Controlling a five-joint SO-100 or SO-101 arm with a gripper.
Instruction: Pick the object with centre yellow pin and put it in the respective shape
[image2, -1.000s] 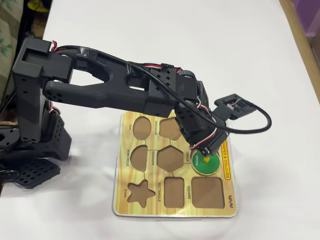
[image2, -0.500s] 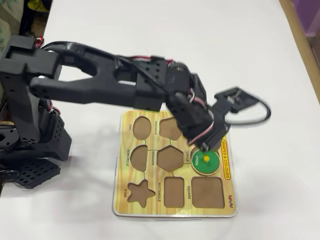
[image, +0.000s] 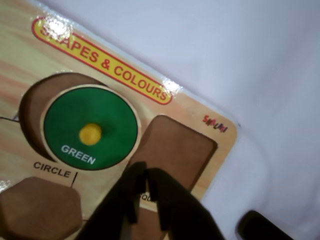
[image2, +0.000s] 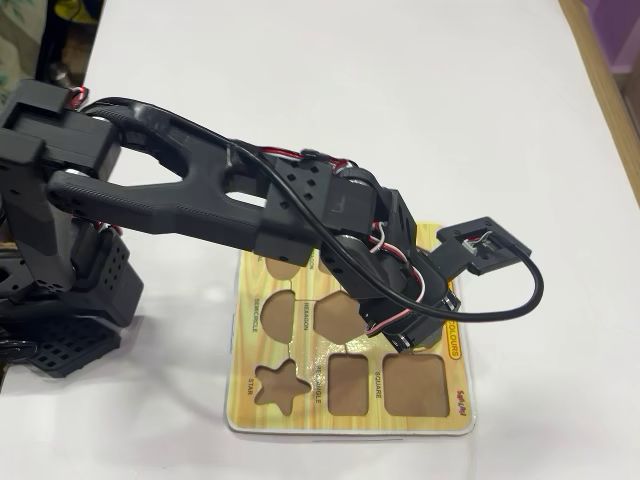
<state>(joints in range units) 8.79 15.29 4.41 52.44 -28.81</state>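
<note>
**A:** Where is the green disc, and can you see all of it?

**B:** In the wrist view, yes, whole. It lies off-centre over the round brown recess, not seated in it, its right side resting on the rim, with a crescent of the recess floor bare on its left side. Its yellow knob sits at the centre, and "GREEN" is printed below the knob in pale letters. In the overhead view my own arm covers that spot, so neither disc nor recess shows there.

**A:** What else can you read?

**B:** "CIRCLE" on the puzzle board just under the recess. A red-edged banner along the board's edge reads "SHAPES & COLOURS", though glare washes out part of the first word. A small red logo sits near the corner; I cannot make out its letters. From overhead I read "STAR", "SQUARE" and "SEMICIRCLE"; the other labels are too small or hidden.

**A:** And your tool?

**B:** Its 2 dark fingers enter from the bottom edge, blurred, tips nearly together with only a thin slit between them, holding nothing. They are apart from the disc, over the board beside the square recess. The hexagon recess is cut off at the lower left.

**A:** Beyond the board?

**B:** White tabletop, and a dark shape at the wrist view's bottom right that I cannot identify.
</note>
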